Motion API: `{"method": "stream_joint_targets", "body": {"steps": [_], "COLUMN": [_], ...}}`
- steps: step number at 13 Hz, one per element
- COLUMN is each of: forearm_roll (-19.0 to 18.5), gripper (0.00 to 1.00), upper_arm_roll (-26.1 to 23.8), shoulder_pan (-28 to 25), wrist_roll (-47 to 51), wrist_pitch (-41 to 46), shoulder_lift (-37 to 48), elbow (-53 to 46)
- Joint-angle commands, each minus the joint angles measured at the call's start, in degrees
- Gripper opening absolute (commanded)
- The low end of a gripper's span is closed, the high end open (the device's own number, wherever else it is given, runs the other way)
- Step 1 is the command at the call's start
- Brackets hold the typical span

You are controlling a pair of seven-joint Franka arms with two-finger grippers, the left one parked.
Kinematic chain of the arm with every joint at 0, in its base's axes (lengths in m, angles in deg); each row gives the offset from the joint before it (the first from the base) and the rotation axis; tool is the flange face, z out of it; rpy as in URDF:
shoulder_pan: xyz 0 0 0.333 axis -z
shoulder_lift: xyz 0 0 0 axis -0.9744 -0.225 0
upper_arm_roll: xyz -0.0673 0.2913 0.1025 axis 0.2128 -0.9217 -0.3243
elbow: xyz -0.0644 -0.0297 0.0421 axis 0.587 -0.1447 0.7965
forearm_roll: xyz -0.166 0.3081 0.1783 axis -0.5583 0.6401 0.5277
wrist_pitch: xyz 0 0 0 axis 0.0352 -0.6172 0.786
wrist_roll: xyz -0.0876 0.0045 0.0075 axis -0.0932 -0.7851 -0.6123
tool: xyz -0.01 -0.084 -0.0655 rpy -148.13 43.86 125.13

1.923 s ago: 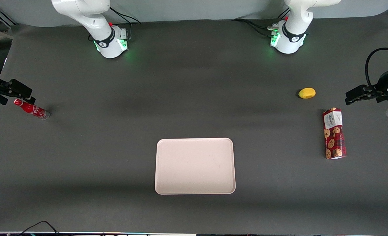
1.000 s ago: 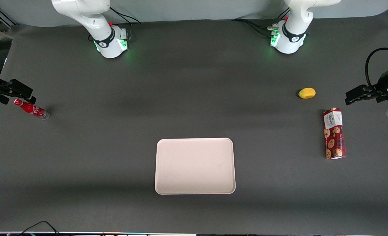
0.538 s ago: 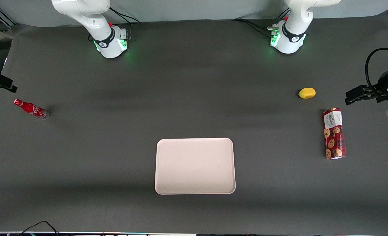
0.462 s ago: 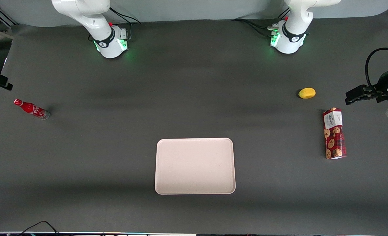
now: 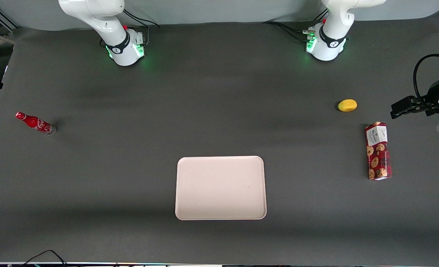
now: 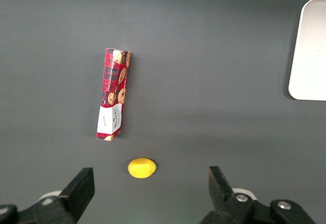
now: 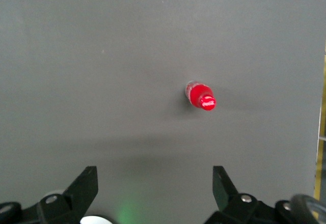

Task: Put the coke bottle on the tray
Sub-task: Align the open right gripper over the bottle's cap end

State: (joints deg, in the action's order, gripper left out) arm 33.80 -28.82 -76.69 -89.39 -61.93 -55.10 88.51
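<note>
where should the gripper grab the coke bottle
Grip the coke bottle around its slim red body just under the cap, descending from above: it stands upright and alone. The gripper hangs high above it, jaws open wider than the bottle.

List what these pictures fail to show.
- Gripper: cut off by the front view's edge. Only the right wrist view shows its fingers, open, high over the table near the coke bottle.
- Coke bottle's script: hidden by its cap in the right wrist view, too small in the front view.
- Tray: cut by the left wrist view's edge.
- Cookie box lettering: too small.
</note>
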Motion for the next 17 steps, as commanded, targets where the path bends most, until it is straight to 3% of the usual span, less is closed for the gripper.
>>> {"method": "stream_joint_targets", "body": {"steps": [1,3,5,13,17], "forearm_roll": [-1.2,-1.1,-1.1,-0.3,4.9], "gripper": [1.0,1.0,1.0,1.0,1.0], "upper_arm_roll": [7.1,7.9,11.8,12.6,12.1], "shoulder_pan": [-0.7,-0.6,-0.7,-1.4,-2.6], "wrist_roll": [-6.5,-5.9,-6.0,-6.2,-6.5], "wrist_pitch": [-7.7,-14.3,-19.5,-27.9,-28.4], "shoulder_lift": [4.9,4.8,2.1,-10.2,-18.2], "elbow": [8.0,11.9,13.3,12.9,9.3]}}
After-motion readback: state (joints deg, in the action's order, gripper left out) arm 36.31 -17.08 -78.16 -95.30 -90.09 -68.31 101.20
